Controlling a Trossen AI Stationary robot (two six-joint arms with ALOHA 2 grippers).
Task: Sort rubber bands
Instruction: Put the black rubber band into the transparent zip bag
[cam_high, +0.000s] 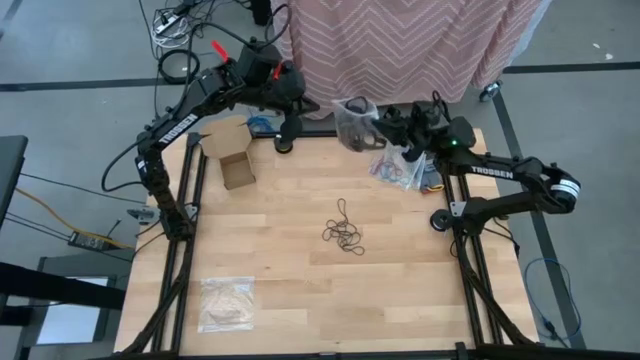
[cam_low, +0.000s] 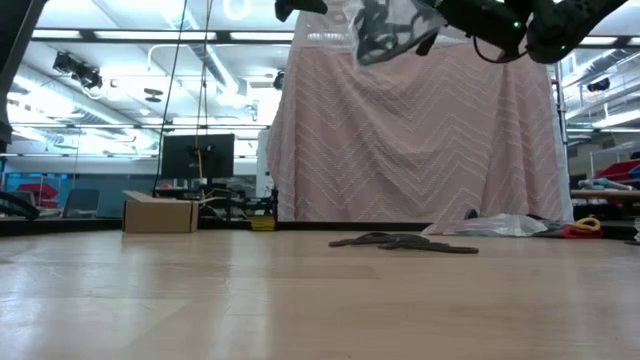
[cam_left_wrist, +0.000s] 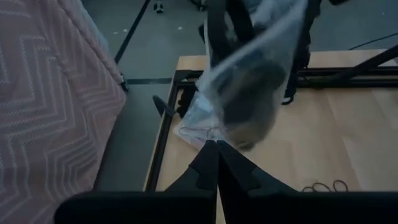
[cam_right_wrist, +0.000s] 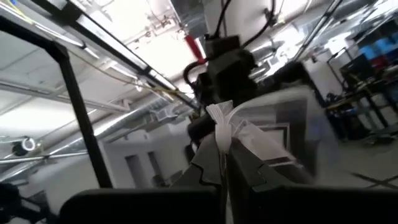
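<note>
Right end effector (cam_high: 375, 125) upper centre of the high view, fingers pinched shut on the gathered edge of a clear plastic bag (cam_high: 356, 122), lifted above the tabletop (cam_high: 290, 280). Same bag hanging at the top of the low view (cam_low: 385, 28), dark contents showing through the film; in the right wrist view, a twisted white tuft of the bag (cam_right_wrist: 225, 127) clamped between the dark fingers.

Left end effector (cam_high: 291, 128) upper centre-left of the high view, just left of the bag, fingers closed together and gripping nothing visible. In the left wrist view, the two fingertips (cam_left_wrist: 217, 149) meeting in a point directly below the hanging bag (cam_left_wrist: 249, 81); contact with the film cannot be told.

Black rubber bands (cam_high: 345, 232) in a loose tangle at the middle of the high view, lying flat on the wood, well apart from both arms. Same cluster low and dark at centre of the low view (cam_low: 400, 242). More rubber bands (cam_high: 392, 170), blue and red among them, in a second clear bag lying on the tabletop at upper right, below the right arm.

Open cardboard box (cam_high: 228, 152) upper left of the tabletop. Flat clear bag (cam_high: 226, 302) with pale contents at lower left. Pink zigzag-patterned cloth (cam_high: 400, 40) across the top of the frame, beyond the tabletop.
</note>
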